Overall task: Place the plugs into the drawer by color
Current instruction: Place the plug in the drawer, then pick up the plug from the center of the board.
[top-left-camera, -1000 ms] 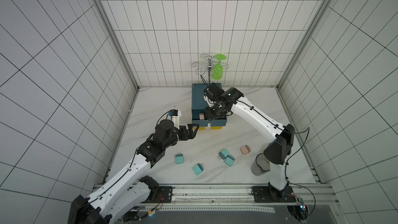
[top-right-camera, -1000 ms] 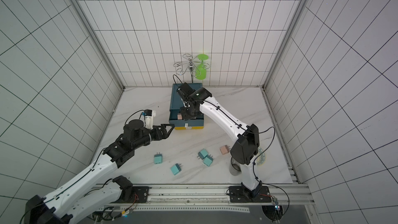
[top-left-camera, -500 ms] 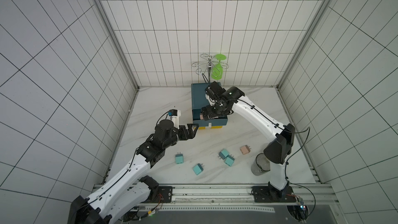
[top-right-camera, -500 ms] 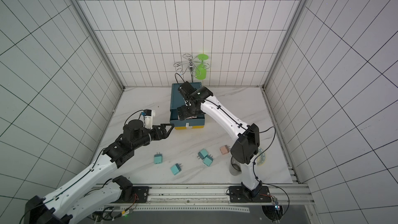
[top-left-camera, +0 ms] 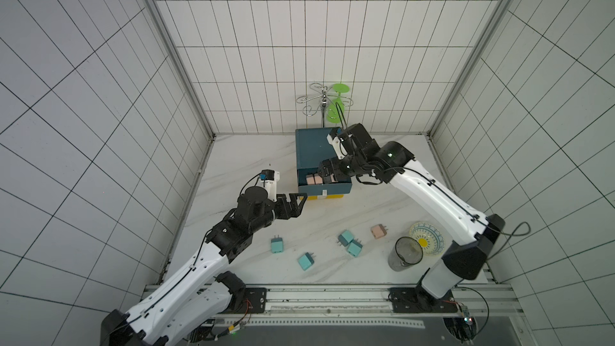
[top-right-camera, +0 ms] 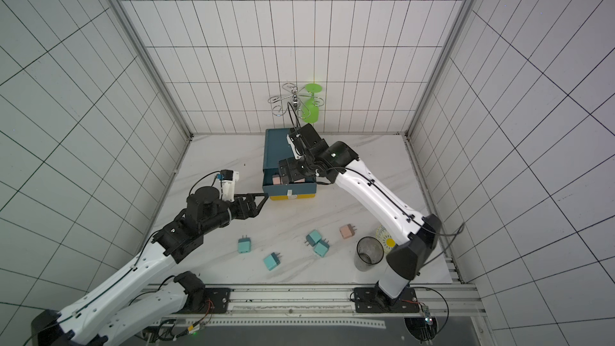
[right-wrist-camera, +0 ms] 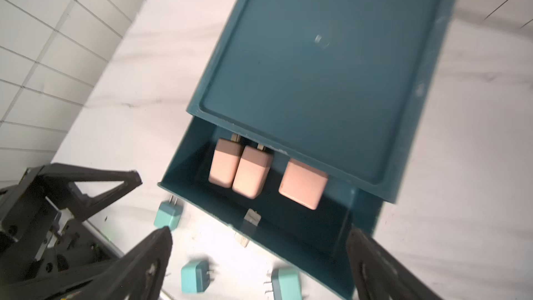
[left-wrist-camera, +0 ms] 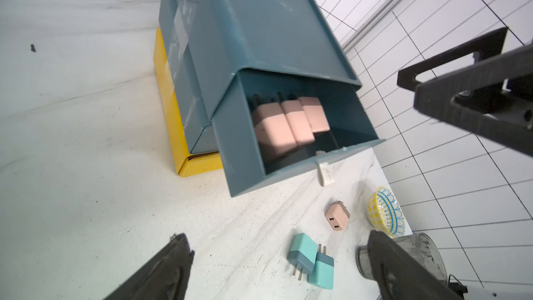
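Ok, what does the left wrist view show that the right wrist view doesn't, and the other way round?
Left wrist only: the loose pink plug on the table, the bowl, the glass and the yellow drawer. Right wrist only: two lone teal plugs lying apart on the table. Both: the open drawer with three pink plugs inside, and its white tab.

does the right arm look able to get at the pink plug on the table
Probably yes: the right gripper hangs open and empty over the drawer, and the pink plug lies in the open, apart from the cup.
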